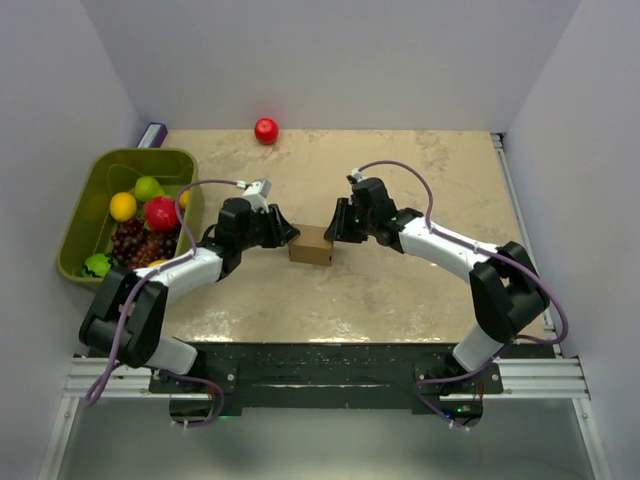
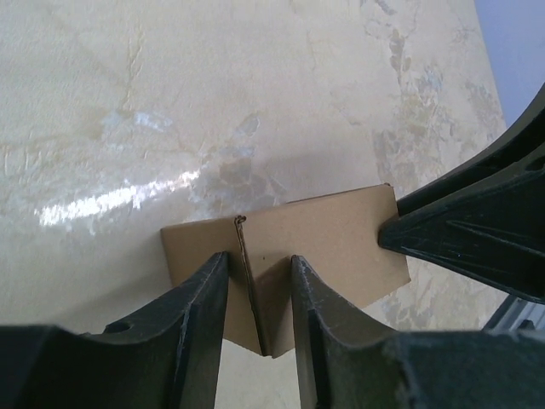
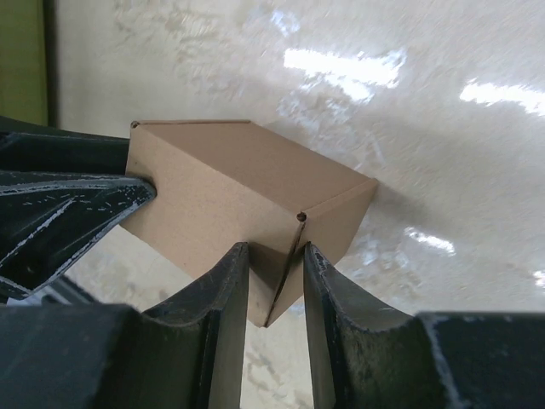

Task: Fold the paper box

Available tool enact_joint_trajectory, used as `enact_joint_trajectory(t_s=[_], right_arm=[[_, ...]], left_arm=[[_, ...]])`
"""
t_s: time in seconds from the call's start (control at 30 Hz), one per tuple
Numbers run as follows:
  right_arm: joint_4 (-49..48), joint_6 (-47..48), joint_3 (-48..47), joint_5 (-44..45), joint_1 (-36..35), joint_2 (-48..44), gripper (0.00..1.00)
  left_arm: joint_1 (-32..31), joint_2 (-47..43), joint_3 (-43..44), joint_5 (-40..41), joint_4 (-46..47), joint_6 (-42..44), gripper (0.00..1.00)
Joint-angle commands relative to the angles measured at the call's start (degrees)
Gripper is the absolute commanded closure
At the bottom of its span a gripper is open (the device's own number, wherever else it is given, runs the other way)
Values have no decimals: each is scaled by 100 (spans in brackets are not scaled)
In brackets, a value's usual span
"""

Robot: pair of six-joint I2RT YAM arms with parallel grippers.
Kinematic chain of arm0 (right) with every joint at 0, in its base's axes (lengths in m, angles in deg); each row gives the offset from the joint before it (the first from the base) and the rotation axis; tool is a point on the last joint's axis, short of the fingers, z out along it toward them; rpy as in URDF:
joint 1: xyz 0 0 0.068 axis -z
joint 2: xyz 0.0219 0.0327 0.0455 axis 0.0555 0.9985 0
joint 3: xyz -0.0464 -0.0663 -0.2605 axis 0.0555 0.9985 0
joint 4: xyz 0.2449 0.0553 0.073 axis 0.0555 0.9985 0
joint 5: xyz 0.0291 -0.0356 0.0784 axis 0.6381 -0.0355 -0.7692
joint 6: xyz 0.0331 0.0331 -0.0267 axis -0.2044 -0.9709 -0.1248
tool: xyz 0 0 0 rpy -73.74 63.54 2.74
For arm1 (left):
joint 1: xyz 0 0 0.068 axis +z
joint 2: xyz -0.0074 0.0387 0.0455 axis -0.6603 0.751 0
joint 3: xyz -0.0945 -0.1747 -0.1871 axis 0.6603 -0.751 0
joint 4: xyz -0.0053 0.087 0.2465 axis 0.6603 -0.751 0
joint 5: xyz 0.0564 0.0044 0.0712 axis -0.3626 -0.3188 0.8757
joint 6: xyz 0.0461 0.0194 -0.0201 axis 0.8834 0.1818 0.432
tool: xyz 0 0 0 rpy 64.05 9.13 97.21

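The paper box (image 1: 311, 244) is folded into a small brown block near the middle of the bench (image 1: 400, 290), held up off the surface between the two grippers with its flaps closed. A raw cardboard seam runs down the corner nearest each wrist camera.

The left gripper (image 1: 285, 232) meets the box at its left end. In the left wrist view its jaws are narrow and straddle that corner, one finger lying on each adjoining face, so it is holding the box. The right gripper (image 1: 335, 228) meets the opposite end in the same way: narrow jaws, a fingertip on each side of the seamed corner, holding the box. Each wrist view shows the other gripper's dark tip touching the far end of the box.

Both arms reach inward from the near edge, elbows spread outward.

Well to the left stands a green bin (image 1: 85, 215) with a yellow fruit (image 1: 123, 206), a green fruit (image 1: 148, 187), a red fruit (image 1: 161, 213) and dark grapes (image 1: 140, 243) inside. A red ball (image 1: 266, 130) lies alone at the far edge of the bench.
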Motion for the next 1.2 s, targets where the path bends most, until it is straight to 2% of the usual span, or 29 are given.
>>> enact_joint_trajectory(t_s=[0.0,0.27,0.47,0.57,0.6,0.67,0.7,0.8,0.87,1.0,1.17], right_arm=[[-731,571,-333,163,-60,97,76],[-1407,1372,-623,655,64,378,77],[-1566,1776,-562,726,72,431,75],[-1470,1777,-352,665,72,300,73],[-1470,1768,-177,647,72,247,69],[-1435,1750,-18,621,72,45,64],[-1417,1750,148,629,72,-51,57],[-1338,1671,421,542,72,-394,43],[-1329,1636,554,463,72,-684,37],[-1294,1627,677,418,72,-1098,18],[-1207,1680,467,603,116,-1143,11]], left_arm=[[-389,531,581,-185,993,402,66],[-687,1533,1240,53,2180,1201,66],[-802,1824,1004,202,2585,1344,66],[-898,1728,670,167,2726,1291,56],[-925,1684,591,220,2735,1282,48],[-969,1492,371,255,2735,1247,39],[-986,1412,240,308,2735,1229,32],[-987,1052,-33,483,2586,1212,22],[-978,737,-200,615,2559,1203,16],[-986,234,-525,931,2332,1194,10],[-925,-118,-483,1204,1998,1089,7]])
